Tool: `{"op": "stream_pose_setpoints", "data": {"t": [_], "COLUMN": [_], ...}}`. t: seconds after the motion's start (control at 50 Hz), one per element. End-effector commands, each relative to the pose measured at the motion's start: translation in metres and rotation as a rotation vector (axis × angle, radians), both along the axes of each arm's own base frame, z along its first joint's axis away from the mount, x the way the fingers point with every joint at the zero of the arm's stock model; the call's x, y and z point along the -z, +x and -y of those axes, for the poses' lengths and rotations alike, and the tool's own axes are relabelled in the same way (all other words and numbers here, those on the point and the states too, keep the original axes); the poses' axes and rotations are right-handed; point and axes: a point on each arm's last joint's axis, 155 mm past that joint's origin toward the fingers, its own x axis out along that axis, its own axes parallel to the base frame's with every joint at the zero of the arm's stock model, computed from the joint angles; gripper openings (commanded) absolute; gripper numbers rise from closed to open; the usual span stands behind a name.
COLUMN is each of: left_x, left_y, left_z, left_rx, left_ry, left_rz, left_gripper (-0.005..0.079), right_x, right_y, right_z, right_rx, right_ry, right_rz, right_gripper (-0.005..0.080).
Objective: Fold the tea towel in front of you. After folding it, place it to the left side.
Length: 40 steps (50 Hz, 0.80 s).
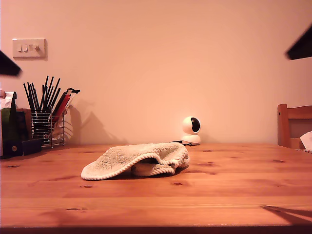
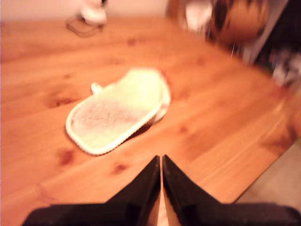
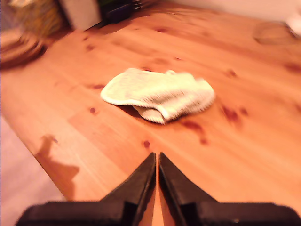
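Observation:
The tea towel (image 1: pixel 136 158) is a pale cream fluffy cloth with a corded hem, lying doubled over in a loose mound at the middle of the wooden table (image 1: pixel 219 195). It also shows in the first wrist view (image 2: pixel 117 110) and the second wrist view (image 3: pixel 157 92). My first gripper (image 2: pixel 161 157) hangs well above the table, short of the towel, its black fingers closed together and holding nothing. My second gripper (image 3: pixel 156 154) is likewise shut and empty, high above the wood and apart from the towel. Only dark arm parts (image 1: pixel 7 66) show at the exterior view's upper corners.
A small white round camera (image 1: pixel 191 129) stands behind the towel by the wall. A wire holder of black utensils (image 1: pixel 46 122) and dark boxes (image 1: pixel 12 131) sit at the exterior view's left. A wooden chair (image 1: pixel 294 124) is at its right.

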Motion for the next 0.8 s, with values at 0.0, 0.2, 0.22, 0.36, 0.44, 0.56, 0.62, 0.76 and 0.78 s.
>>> {"op": "stream_pose_setpoints", "data": {"t": [0.0, 0.2, 0.22, 0.36, 0.44, 0.56, 0.62, 0.76, 0.78], "left_x": [0.001, 0.022, 0.023, 0.028, 0.028, 0.027, 0.03, 0.042, 0.044], "left_y": [0.003, 0.015, 0.016, 0.033, 0.044, 0.06, 0.066, 0.077, 0.079], "left_z": [0.007, 0.026, 0.028, 0.041, 0.046, 0.055, 0.059, 0.07, 0.072], "left_rx": [0.046, 0.184, 0.192, 0.213, 0.202, 0.208, 0.225, 0.254, 0.256], "left_ry": [0.045, 0.245, 0.257, 0.326, 0.351, 0.38, 0.4, 0.427, 0.428], "left_rz": [0.033, 0.13, 0.133, 0.172, 0.19, 0.229, 0.24, 0.239, 0.238], "left_gripper": [-0.0008, 0.0158, 0.0194, 0.0342, 0.0382, 0.0423, 0.0432, 0.0432, 0.0432], "right_x": [-0.008, -0.011, -0.01, -0.002, 0.004, 0.01, 0.015, 0.025, 0.026], "right_y": [0.007, 0.037, 0.039, 0.054, 0.059, 0.065, 0.067, 0.072, 0.073], "right_z": [-0.008, -0.025, -0.028, -0.044, -0.054, -0.073, -0.081, -0.093, -0.093], "right_rx": [-0.043, -0.118, -0.127, -0.161, -0.184, -0.226, -0.243, -0.26, -0.259], "right_ry": [-0.03, -0.201, -0.217, -0.303, -0.357, -0.413, -0.438, -0.471, -0.473], "right_rz": [0.05, 0.211, 0.224, 0.268, 0.29, 0.355, 0.378, 0.396, 0.394], "right_gripper": [-0.0001, 0.0066, 0.0086, 0.0233, 0.0284, 0.0329, 0.0336, 0.0336, 0.0336]}}
